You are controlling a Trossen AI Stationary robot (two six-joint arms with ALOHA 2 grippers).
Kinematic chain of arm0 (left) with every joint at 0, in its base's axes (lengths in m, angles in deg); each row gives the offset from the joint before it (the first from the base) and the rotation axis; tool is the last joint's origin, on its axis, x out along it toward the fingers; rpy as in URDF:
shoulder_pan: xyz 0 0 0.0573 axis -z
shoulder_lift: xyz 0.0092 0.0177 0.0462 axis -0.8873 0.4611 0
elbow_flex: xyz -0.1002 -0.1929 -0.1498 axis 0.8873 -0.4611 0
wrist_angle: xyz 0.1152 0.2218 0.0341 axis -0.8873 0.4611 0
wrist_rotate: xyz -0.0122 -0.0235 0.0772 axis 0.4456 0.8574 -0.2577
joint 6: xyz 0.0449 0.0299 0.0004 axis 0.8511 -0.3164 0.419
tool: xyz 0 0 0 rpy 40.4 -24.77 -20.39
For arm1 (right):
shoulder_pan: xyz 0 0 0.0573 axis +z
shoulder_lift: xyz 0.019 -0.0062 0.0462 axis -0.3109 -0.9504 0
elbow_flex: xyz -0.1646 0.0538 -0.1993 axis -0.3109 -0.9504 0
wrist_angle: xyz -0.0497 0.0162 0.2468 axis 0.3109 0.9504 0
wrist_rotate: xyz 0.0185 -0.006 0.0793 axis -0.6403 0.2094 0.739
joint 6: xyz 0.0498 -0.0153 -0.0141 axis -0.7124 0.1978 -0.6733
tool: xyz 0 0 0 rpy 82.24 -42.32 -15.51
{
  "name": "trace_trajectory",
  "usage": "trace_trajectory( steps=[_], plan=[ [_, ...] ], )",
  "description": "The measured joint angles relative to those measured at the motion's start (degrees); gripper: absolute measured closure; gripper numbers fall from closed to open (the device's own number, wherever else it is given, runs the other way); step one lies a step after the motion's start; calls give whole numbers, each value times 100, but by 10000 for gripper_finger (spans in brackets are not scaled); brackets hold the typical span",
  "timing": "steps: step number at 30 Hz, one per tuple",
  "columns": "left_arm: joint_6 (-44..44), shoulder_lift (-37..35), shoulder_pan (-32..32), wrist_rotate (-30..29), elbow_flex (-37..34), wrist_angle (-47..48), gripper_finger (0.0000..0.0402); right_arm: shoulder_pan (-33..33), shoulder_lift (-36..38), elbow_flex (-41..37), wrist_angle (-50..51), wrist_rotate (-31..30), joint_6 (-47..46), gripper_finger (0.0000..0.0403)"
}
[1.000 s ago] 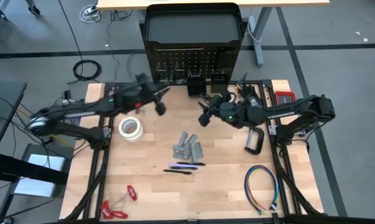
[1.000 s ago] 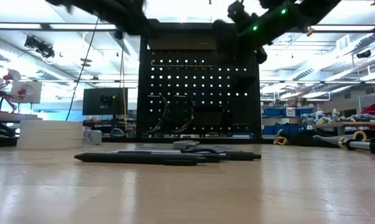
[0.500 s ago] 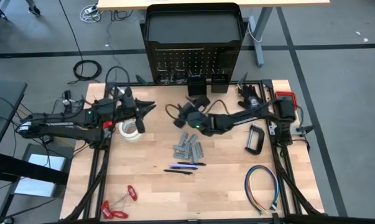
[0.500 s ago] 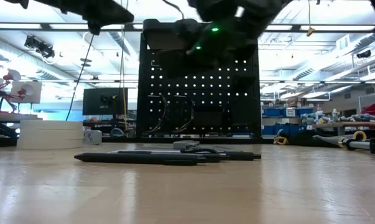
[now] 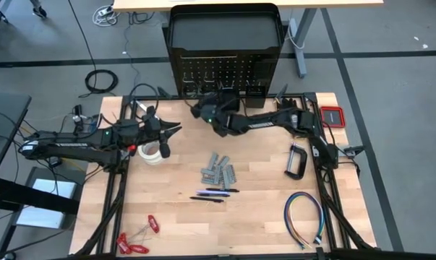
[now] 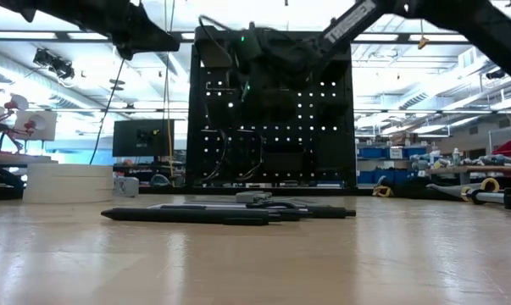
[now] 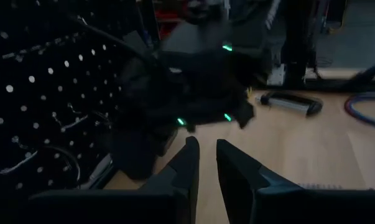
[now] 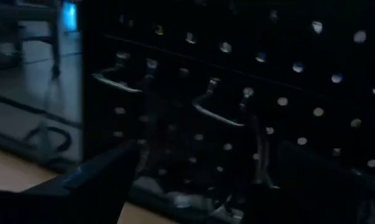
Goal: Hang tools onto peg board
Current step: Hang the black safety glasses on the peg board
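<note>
The black peg board (image 5: 225, 68) stands upright at the table's far edge, and cable loops (image 6: 238, 157) hang on its hooks. My right gripper (image 5: 200, 112) is open and empty, held high just in front of the board's left part; it also shows in the low view (image 6: 238, 52). My left gripper (image 5: 174, 128) is slightly open and empty above the white tape roll (image 5: 151, 150). Grey metal pieces (image 5: 218, 172), dark pens (image 5: 214, 193), a black C-clamp (image 5: 297, 161) and red-handled tools (image 5: 137, 238) lie on the table.
A multicoloured wire loop (image 5: 304, 217) lies at the near right. A small red case (image 5: 332, 114) sits at the far right corner. Two small black bins (image 5: 228, 97) hang on the board's lower front. A silver bar (image 7: 290, 102) lies near the far left.
My right gripper has swept from the table's right-middle toward the left and the far edge, up to the peg board's front. My left gripper has drawn back from the board toward the left and near side, and now hovers over the tape roll.
</note>
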Motion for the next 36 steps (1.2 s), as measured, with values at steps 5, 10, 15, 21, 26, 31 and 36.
trace_trajectory(
  steps=[5, 10, 15, 21, 26, 31, 36],
  plan=[
    [124, -2, 0, -5, 0, 121, 340, -278, -164, 112, 76, 111, -254, 21],
    [128, -4, 0, -5, 0, 170, 340, -512, -157, 120, 336, 314, -581, 26],
    [128, -2, 0, -5, 0, 156, 340, -571, -150, 122, 843, 609, -1015, 28],
    [147, -2, -2, -7, 0, 127, 340, -552, -150, 120, 929, 567, -1458, 28],
    [147, -2, -2, -7, 0, 52, 340, -641, -140, 122, 912, 778, -2289, 29],
    [150, -2, -2, -7, 0, -54, 340, -645, -140, 313, 1351, 750, -2381, 36],
    [150, -2, -2, -7, 0, -152, 340, -766, -142, 829, 2585, 792, -2805, 44]
  ],
)
